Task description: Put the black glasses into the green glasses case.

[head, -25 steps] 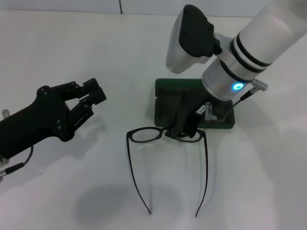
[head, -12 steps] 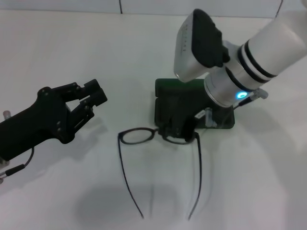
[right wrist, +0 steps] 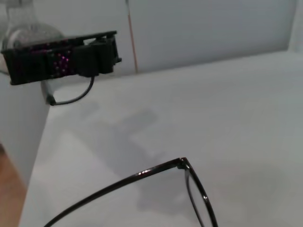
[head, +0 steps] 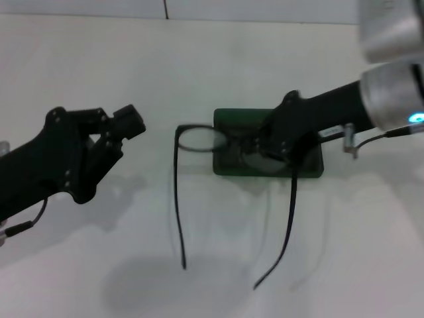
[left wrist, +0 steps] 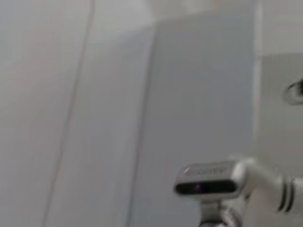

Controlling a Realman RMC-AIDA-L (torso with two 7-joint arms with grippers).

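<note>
Item: black glasses [head: 218,142], pinched in our right gripper [head: 255,147] jaws above green glasses case [head: 225,165]; we should raise them; left gripper [head: 122,126] jaws nearly shut, closing.

Right gripper [head: 265,147] apparently holds black glasses [head: 218,142] — over case [head: 311,169].

No text or label can be read anywhere.
</note>
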